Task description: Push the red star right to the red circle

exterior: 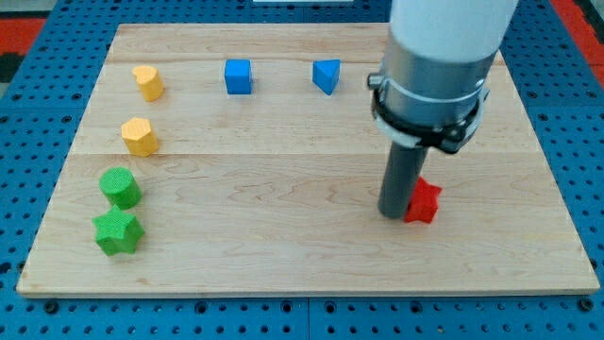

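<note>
The red star [424,200] lies on the wooden board at the view's lower right. My tip [394,213] stands right against the star's left side, touching or nearly touching it. The arm's wide grey body above hides part of the board at the view's upper right. No red circle shows in this view; it may be hidden behind the arm.
A yellow heart [148,82] and yellow hexagon [140,136] sit at the view's left. A green circle [121,187] and green star [118,231] lie below them. A blue cube [238,76] and blue triangle [327,76] sit near the top.
</note>
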You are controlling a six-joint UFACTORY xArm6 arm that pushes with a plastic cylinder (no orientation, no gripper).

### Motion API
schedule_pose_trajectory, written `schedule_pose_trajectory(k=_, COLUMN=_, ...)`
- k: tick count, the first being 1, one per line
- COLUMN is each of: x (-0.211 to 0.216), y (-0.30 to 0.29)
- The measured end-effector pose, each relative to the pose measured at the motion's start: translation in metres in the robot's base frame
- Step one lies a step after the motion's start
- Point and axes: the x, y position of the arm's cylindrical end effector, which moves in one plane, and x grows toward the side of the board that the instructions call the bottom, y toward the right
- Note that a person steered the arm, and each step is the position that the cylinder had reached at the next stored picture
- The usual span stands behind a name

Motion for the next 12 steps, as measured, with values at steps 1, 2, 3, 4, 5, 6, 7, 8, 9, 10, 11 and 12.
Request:
schedule_pose_trajectory(k=1, x=0.017, y=0.002)
schedule_pose_trajectory(k=2, x=0.029, y=0.017)
schedule_pose_trajectory(k=3, x=0.005, y=0.068)
schedule_pose_trajectory(k=4, x=-0.042, y=0.067)
schedule_pose_trajectory(k=5, x=-0.069, y=0.047)
schedule_pose_trajectory(k=6, x=-0.054, y=0.017)
schedule_pose_trajectory(k=7, x=-0.073, y=-0.010)
schedule_pose_trajectory(k=8, x=-0.118, y=-0.016)
schedule_pose_trajectory(k=9, x=-0.136, y=0.017)
schedule_pose_trajectory(k=10, x=-0.146, y=0.053)
schedule_pose_trajectory(k=11, x=-0.159, y=0.054)
schedule_pose_trajectory(k=12, x=-0.172, y=0.056)
